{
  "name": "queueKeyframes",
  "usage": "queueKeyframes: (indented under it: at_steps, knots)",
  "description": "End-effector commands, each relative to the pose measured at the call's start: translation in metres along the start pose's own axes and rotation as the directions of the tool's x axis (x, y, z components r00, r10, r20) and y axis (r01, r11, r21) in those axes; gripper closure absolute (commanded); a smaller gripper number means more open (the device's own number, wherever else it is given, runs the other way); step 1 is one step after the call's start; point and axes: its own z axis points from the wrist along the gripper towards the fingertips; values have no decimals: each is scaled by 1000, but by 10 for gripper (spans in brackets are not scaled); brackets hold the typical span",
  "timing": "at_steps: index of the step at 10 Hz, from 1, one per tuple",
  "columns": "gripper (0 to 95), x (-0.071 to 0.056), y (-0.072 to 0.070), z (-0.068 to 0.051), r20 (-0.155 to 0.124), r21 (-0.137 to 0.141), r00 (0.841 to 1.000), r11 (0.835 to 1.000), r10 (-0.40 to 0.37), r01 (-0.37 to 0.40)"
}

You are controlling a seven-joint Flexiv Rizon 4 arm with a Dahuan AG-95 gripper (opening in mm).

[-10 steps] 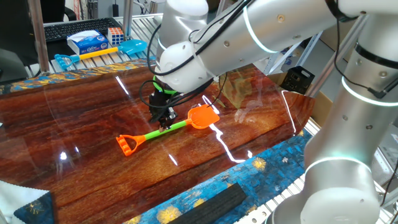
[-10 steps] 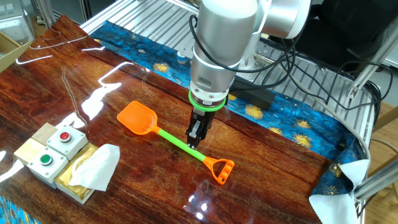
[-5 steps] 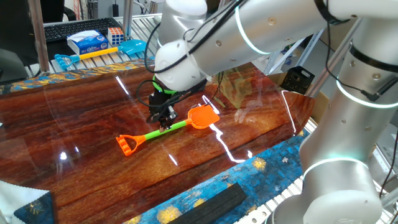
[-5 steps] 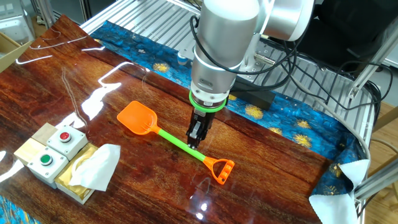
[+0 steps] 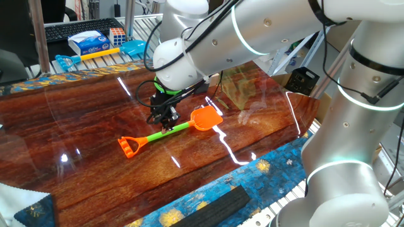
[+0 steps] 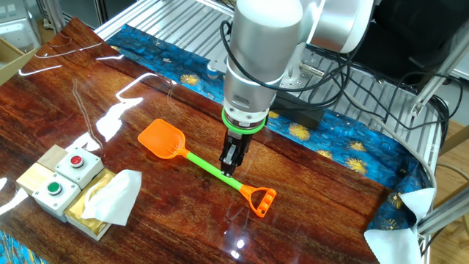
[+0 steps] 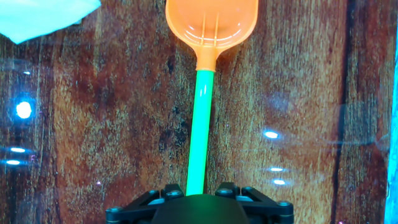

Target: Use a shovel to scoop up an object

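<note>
Gripper (image 6: 229,167) sits low over the green shaft of the orange-bladed plastic toy shovel (image 6: 192,158), which lies flat on the glossy wooden worktop (image 6: 146,88); whether it's clamped I honestly can't tell. Shovel looks light, stiff and slick, so mid-shaft seems the sane place to grab. Target's the toy shovel, under the gripper. Hand view shows the shaft (image 7: 200,124) centred under the gripper; only the fixed view opposite shows the tissue box fully.
</note>
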Motion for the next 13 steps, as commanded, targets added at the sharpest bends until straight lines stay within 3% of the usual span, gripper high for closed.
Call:
queueKeyframes:
  at_steps: [1, 2, 4, 5, 13]
  knots:
    - [570, 0, 0, 0, -2, -8, 1000, 1000, -4, 4]
    - [570, 0, 0, 0, -15, -13, 1000, 1000, -11, 10]
    - [570, 0, 0, 0, -8, -26, 999, 999, -37, 37]
    - [760, 0, 0, 0, -6, -36, 998, 997, -63, 63]
    - [760, 0, 0, 0, -38, -51, 991, 991, -127, 125]
